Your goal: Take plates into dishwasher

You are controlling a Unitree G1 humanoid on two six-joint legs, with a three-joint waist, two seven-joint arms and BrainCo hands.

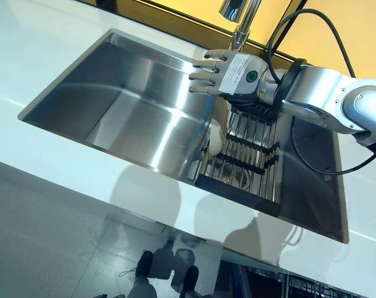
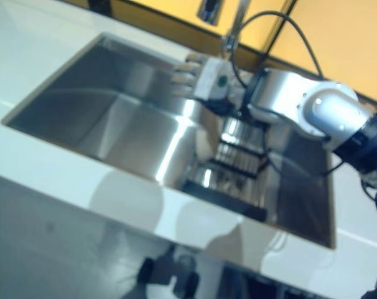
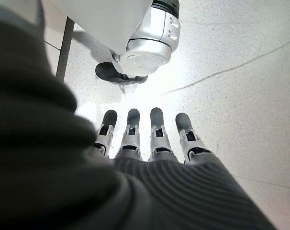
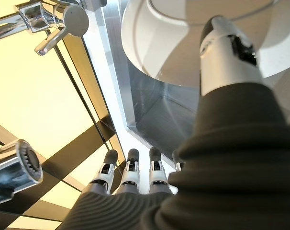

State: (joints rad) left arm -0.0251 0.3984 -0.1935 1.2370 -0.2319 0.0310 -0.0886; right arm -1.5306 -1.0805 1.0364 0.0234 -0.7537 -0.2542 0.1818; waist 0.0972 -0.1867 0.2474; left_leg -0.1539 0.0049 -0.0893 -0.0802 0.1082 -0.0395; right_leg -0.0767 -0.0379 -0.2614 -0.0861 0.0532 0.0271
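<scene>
The right hand (image 4: pixel 135 177) hovered over the sink (image 1: pixel 132 105), fingers straight and holding nothing, thumb (image 4: pixel 226 52) toward a white plate (image 4: pixel 173 38). The plate stood on edge in the drying rack (image 1: pixel 244 155) inside the sink. To grip it well, the hand should probably drop lower and pinch the rim. The left hand (image 3: pixel 150 139) hung open above the floor (image 3: pixel 240 72).

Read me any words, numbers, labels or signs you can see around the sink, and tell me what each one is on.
No text can be read here.
Right hand: a white label on its back, beside a round dark green mark, carries small print, too small to read.
Sink, faucet, rack, white plate: no print shows.
Left hand: no label shows.
</scene>
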